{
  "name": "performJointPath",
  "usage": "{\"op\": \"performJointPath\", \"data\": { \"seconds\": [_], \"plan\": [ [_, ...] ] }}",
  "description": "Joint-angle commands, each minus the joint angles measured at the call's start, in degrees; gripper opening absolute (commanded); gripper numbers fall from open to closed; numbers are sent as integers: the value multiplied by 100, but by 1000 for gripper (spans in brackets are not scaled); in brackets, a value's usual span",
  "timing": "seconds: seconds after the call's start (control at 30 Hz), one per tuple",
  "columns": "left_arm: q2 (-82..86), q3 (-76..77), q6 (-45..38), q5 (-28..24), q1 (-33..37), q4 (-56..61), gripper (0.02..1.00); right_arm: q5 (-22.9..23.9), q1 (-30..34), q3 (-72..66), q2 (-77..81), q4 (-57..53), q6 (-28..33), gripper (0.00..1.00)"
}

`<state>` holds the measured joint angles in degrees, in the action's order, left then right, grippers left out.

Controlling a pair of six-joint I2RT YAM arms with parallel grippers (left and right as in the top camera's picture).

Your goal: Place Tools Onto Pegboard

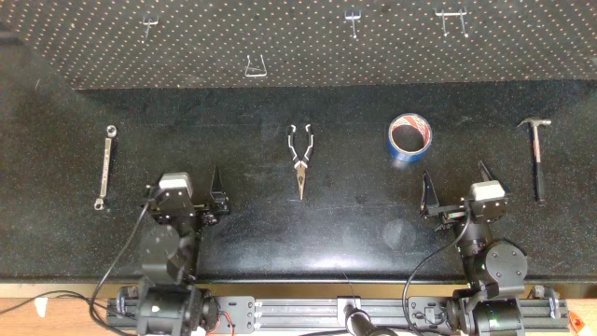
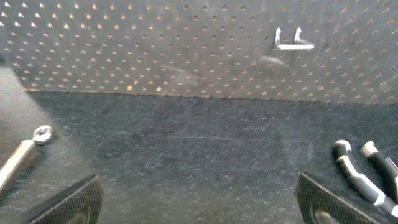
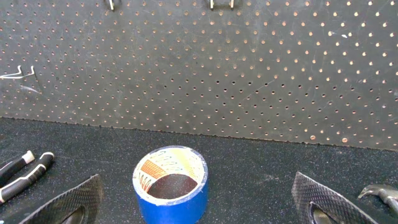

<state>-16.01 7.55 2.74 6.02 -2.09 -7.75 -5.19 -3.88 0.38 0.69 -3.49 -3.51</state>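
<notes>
Four tools lie on the black worktop in front of the pegboard (image 1: 298,37): a wrench (image 1: 104,168) at the left, needle-nose pliers (image 1: 300,154) in the middle, a roll of blue tape (image 1: 409,136) and a hammer (image 1: 536,154) at the right. My left gripper (image 1: 184,182) is held well up between wrench and pliers, open and holding nothing (image 2: 199,205); the wrench's ring end (image 2: 28,152) and the pliers' handles (image 2: 367,177) flank it. My right gripper (image 1: 456,182) sits just in front of the tape (image 3: 171,186), open and empty (image 3: 199,205), with the hammer head (image 3: 379,194) off to one side.
Metal hooks hang on the pegboard: one at the left (image 1: 149,23), a wire loop (image 1: 255,65) lower down, one near the middle (image 1: 352,19) and a double hook (image 1: 452,19) at the right. Bare worktop lies between the tools and the board.
</notes>
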Motion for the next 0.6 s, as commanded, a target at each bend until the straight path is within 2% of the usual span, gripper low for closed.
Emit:
{"op": "performJointPath", "data": {
  "seconds": [0.03,0.07,0.1,0.2,0.23,0.33,0.4,0.57,0.6],
  "plan": [
    [-935,1432,-1123,-68,726,-1823,996,28,-39,-15,-63,-37,105,998],
    [-1137,1827,-1366,-17,1047,-2658,996,28,-39,-15,-63,-35,105,998],
    [-1342,2184,-1650,317,1416,-3351,996,28,-39,-15,-63,-37,103,998],
    [-1742,2527,-1727,1528,2065,-3687,996,28,-39,-15,-63,-35,105,998],
    [-1982,2601,-2162,1764,2391,-3770,996,28,-39,-15,-63,-37,103,998],
    [-2448,2647,-2275,1615,2981,-4153,993,28,-39,-15,-63,-37,105,1000],
    [-2594,2706,-2273,1174,3086,-4352,993,28,-39,-15,-63,-35,103,998],
    [-2590,2883,-2258,992,3630,-4489,993,28,-39,-15,-63,-37,105,998],
    [-2669,3003,-2262,664,3661,-4564,993,28,-39,-15,-63,-37,103,996]
  ]
}}
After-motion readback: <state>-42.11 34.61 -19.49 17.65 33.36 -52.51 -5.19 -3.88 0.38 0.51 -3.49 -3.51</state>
